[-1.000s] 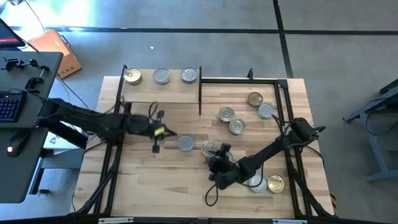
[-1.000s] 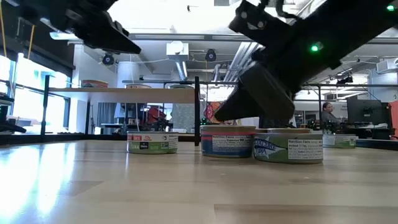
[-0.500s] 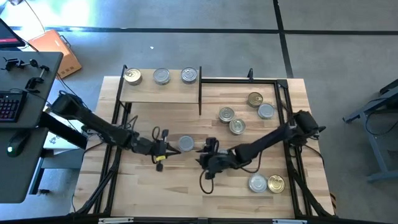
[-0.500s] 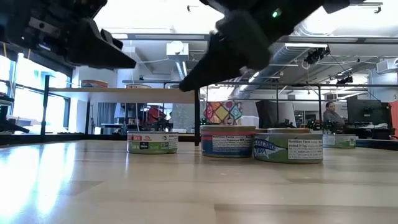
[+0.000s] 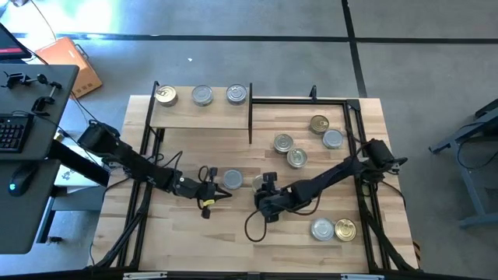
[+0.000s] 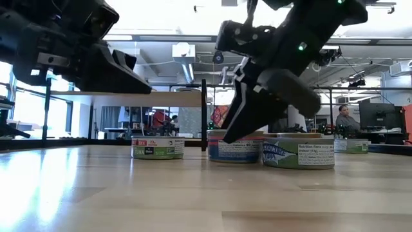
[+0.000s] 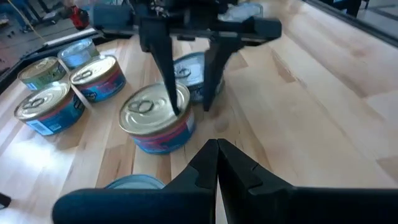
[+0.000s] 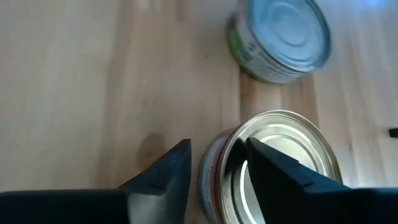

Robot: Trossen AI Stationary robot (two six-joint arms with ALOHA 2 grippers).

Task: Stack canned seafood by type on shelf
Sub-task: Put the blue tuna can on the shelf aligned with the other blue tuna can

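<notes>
The shelf [image 5: 194, 115] at the far left carries one gold-topped tin [image 5: 165, 95] and two silver-topped tins [image 5: 202, 95]. A gold-topped tin with a red and blue label [image 7: 155, 118] stands mid-table beside a silver-topped tin with a green label [image 5: 233, 180]. My right gripper [image 8: 217, 165] is open. It points down over the gold-topped tin's edge, one finger above the lid and one outside the wall. My left gripper [image 7: 217, 163] is shut and empty, low over the table just left of the two tins [image 5: 210, 194]. My right gripper comes at the gold-topped tin from above, its fingers astride the rim [image 8: 211, 163] on the tin's near side. One fingertip [image 7: 176, 107] is on or just above the lid; the other [image 7: 208, 99] hangs outside the wall. I cannot tell whether they touch. The tin stands upright on the table.
Several more tins stand at the far right [image 5: 296, 158] and two at the near right [image 5: 322, 229]. Black frame uprights [image 5: 250, 117] edge the shelf and table. Bare table top [image 5: 187, 241] lies along the near left.
My left gripper has gone toward the table's near edge and right, down toward the two mid-table tins. My right gripper has swung toward the table's left, risen, then come down with its fingers over the gold-topped tin's rim. No tin has moved.
</notes>
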